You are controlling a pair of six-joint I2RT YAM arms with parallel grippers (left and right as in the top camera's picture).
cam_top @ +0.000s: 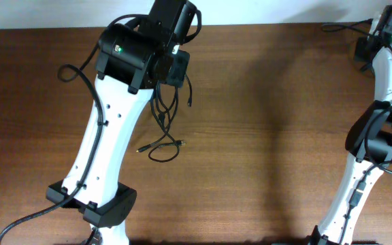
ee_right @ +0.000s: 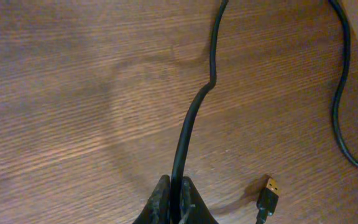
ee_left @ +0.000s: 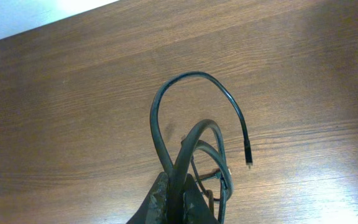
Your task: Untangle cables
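The thin black cables (cam_top: 163,121) sit on the left side of the brown wooden table (cam_top: 264,136). The bunch runs roughly top to bottom in the overhead view, ending in a loose loop with yellowish tips (cam_top: 162,148). The left gripper (ee_left: 174,198) is squeezed tight on several strands, and one arcs up into a hoop with its small plug end (ee_left: 248,163) pointing down. The white and black left arm (cam_top: 104,129) covers part of the bunch. Well apart, the right gripper (ee_right: 173,200) is pinching a black cord (ee_right: 194,112) that runs straight away from it. A gold-tipped USB plug (ee_right: 268,190) lies just beside.

Dark brown wood-grain table (cam_top: 264,136), pale wall strip (cam_top: 284,10) along its far edge.
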